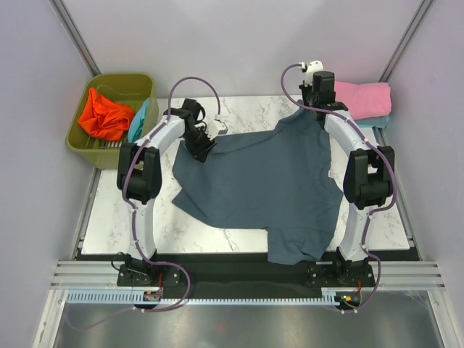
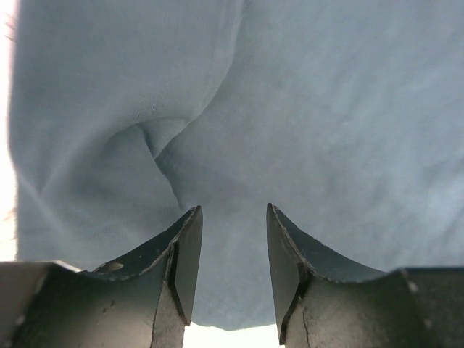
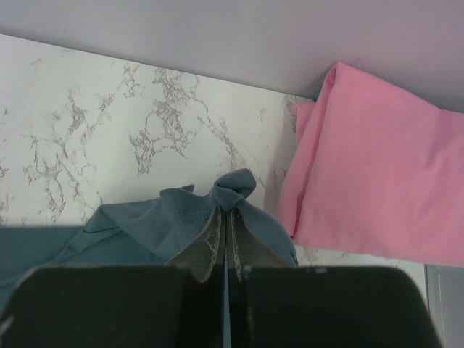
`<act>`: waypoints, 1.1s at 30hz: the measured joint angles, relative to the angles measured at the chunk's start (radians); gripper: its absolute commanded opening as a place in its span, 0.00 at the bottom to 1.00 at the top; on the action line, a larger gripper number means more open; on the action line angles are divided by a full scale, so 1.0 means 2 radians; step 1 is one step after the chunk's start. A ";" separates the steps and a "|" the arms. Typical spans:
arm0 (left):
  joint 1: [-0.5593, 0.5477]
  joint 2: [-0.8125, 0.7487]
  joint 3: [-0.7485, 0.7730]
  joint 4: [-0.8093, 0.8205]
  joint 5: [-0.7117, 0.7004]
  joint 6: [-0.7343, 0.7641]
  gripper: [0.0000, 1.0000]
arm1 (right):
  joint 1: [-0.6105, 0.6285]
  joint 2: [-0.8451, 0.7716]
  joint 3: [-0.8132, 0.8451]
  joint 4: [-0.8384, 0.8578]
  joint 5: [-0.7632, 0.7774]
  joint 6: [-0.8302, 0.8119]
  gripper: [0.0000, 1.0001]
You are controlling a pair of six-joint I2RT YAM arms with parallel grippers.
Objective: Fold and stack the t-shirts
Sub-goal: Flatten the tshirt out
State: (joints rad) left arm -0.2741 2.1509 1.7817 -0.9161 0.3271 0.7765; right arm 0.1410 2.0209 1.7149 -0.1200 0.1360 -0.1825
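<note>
A large slate blue-grey t-shirt (image 1: 261, 181) lies spread across the marble table, its lower part hanging over the near edge. My left gripper (image 1: 201, 147) is open over the shirt's far left edge, with cloth (image 2: 290, 130) between and below its jaws. My right gripper (image 1: 317, 105) is shut on the shirt's far right corner, which bunches up at the fingertips (image 3: 230, 194). A folded pink t-shirt (image 1: 365, 98) lies on a teal one (image 1: 377, 122) at the far right; the pink one also shows in the right wrist view (image 3: 377, 196).
An olive-green bin (image 1: 116, 116) stands on the table's far left with an orange-red shirt (image 1: 105, 116) and a teal shirt (image 1: 138, 119) in it. Grey walls enclose the table (image 1: 130, 217) on three sides.
</note>
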 measured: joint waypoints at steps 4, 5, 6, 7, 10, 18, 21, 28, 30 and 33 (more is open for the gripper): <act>0.004 0.034 0.015 -0.003 -0.013 0.000 0.49 | 0.000 0.000 0.000 0.000 0.000 0.000 0.00; 0.005 0.042 0.022 -0.003 -0.018 0.000 0.49 | 0.000 0.000 0.000 0.000 0.000 0.000 0.00; 0.005 0.049 0.029 -0.003 -0.021 0.000 0.49 | 0.000 0.000 0.000 0.000 0.000 0.000 0.00; 0.006 0.055 0.037 -0.003 -0.025 0.000 0.49 | 0.000 0.000 -0.001 0.000 0.000 0.000 0.00; 0.007 0.065 0.056 -0.001 -0.034 0.000 0.49 | 0.000 -0.002 -0.006 0.000 0.000 0.000 0.00; 0.011 0.065 0.067 0.018 -0.054 0.000 0.49 | 0.000 -0.006 -0.012 0.000 0.000 0.000 0.00; 0.013 0.065 0.067 0.019 -0.058 0.000 0.49 | 0.000 -0.006 -0.012 0.000 0.000 0.000 0.00; 0.014 0.067 0.068 0.034 -0.069 -0.001 0.49 | 0.001 -0.006 -0.012 0.000 0.000 0.000 0.00; 0.015 0.072 0.072 0.039 -0.072 0.000 0.49 | 0.002 -0.006 -0.012 0.000 0.000 0.000 0.00; 0.015 0.080 0.072 0.042 -0.077 0.000 0.48 | 0.002 -0.006 -0.012 0.000 0.000 0.000 0.00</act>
State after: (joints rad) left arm -0.2436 2.3104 1.9266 -0.8322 0.1722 0.7757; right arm 0.1459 2.0079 1.6905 -0.1200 0.1364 -0.1829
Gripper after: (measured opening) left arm 0.488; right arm 0.010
